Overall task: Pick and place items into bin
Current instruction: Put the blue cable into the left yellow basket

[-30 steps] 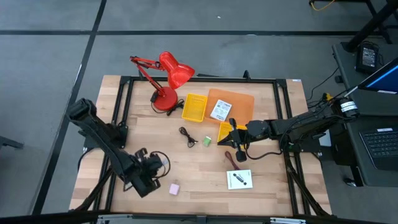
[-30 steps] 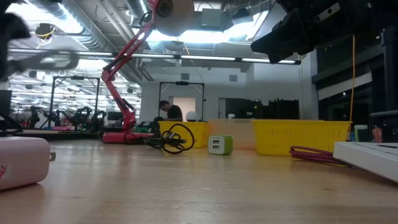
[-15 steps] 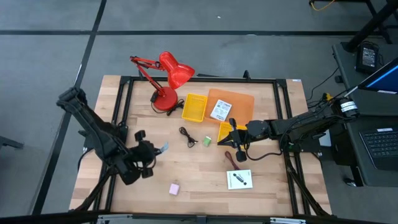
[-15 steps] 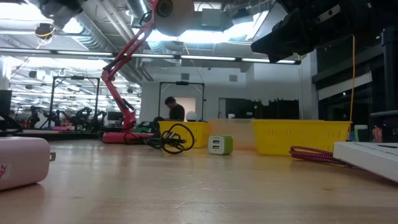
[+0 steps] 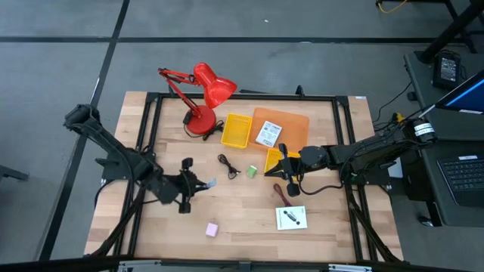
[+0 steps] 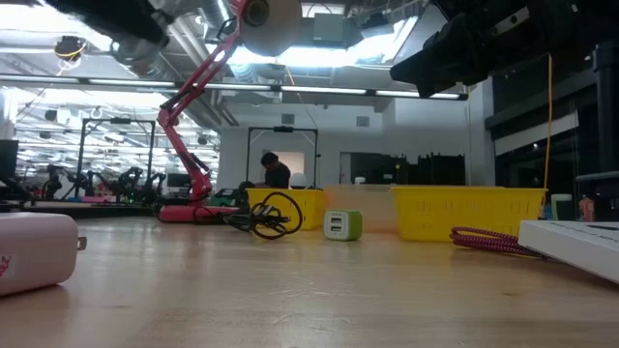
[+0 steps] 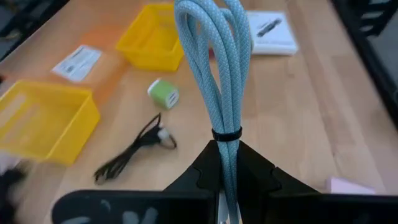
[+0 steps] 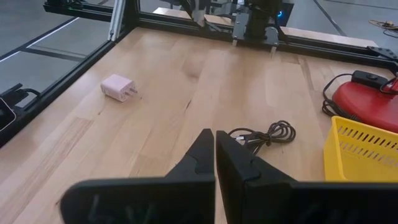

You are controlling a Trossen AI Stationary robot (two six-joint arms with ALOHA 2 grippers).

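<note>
Left gripper [image 7: 227, 163]: clamping a coiled light-blue cable [image 7: 217, 68], hovering left of the black cable [image 5: 228, 165]. Right gripper [image 8: 216, 144]: waiting pinched together, empty, beside the small yellow bin [image 5: 274, 160].

White card [image 6: 580, 242] cut off by frame edge

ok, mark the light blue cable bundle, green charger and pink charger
light blue cable bundle [image 7: 219, 74], left wrist view, middle of the loops
green charger [image 7: 163, 94], left wrist view, top face
pink charger [image 8: 117, 88], right wrist view, body

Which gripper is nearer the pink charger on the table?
Left. The left gripper, shut on a light blue cable, hangs just beyond the pink charger. The right gripper sits shut, farther off by the yellow bins.
</note>
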